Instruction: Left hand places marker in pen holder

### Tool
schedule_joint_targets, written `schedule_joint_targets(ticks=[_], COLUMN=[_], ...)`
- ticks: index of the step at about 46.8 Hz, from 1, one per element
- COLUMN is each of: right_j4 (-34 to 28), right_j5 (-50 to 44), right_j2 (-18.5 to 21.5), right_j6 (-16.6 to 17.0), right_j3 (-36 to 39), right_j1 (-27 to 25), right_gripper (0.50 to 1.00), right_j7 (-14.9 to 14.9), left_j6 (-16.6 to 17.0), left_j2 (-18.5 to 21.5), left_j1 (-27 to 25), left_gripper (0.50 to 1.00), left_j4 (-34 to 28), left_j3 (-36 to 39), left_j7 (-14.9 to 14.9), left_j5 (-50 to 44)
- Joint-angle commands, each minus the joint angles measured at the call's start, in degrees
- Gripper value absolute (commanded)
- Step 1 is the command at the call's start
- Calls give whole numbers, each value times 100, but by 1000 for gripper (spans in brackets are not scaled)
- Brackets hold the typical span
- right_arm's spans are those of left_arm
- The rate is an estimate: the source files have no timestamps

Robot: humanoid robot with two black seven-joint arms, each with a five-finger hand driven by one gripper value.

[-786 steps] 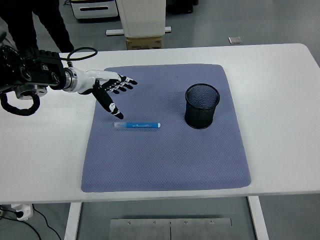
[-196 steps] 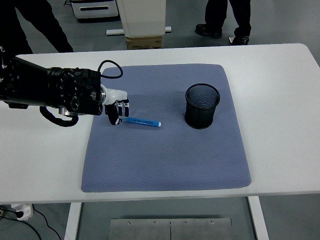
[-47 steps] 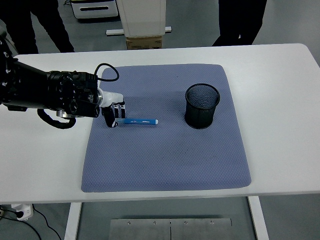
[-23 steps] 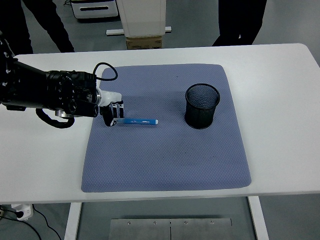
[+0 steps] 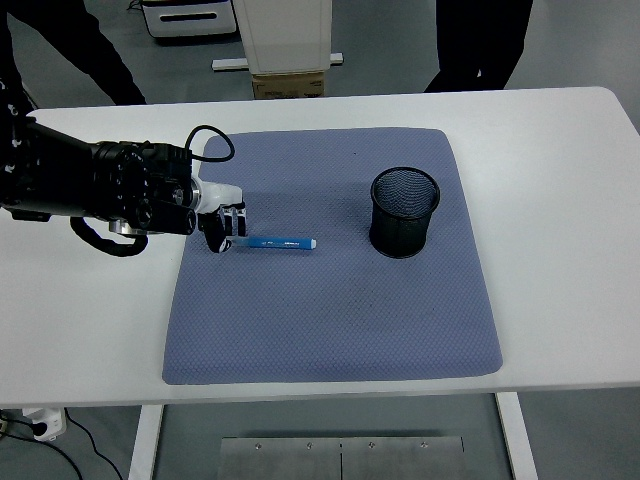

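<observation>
A blue marker (image 5: 280, 242) lies flat on the grey-blue mat (image 5: 330, 310), pointing left to right. My left hand (image 5: 224, 226) is at the marker's left end, its fingers curled around that end. The marker still looks level with the mat. The black mesh pen holder (image 5: 404, 211) stands upright on the mat's right half, well to the right of the marker. My right hand is not in view.
The mat covers the middle of the white table (image 5: 560, 200). People's legs (image 5: 480, 40) stand behind the table's far edge, and a cardboard box (image 5: 288, 84) sits on the floor there. A black cable (image 5: 205, 140) loops above my left wrist.
Over the last second the hand and marker have barely shifted. Much earlier the hand hovered open above the marker; it has since come down and closed on the marker's left end.
</observation>
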Motion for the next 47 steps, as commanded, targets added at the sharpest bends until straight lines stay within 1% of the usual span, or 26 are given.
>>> schedule_joint_targets(ticks=[1,24,34,35,47], right_j4=[0,0,0,0,0], right_j5=[-9,0,0,0,0], right_j2=[0,0,0,0,0], right_j6=[-7,2,-7,-7,-7], right_j3=[0,0,0,0,0], right_j1=[0,0,0,0,0], right_gripper=[1000,1000,1000,1000,1000], right_j7=[3,3,-6,3,-6], left_j6=[-1,-1,34,34,157], left_j2=[0,0,0,0,0], left_j1=[0,62,79,79,79], left_gripper=[619,619,599,590,590], left_j4=[-2,-2,-2,-2,7], left_j3=[-14,-146,-146,-146,-137], left_j7=[0,0,9,9,8], left_j5=[0,88,184,193,211])
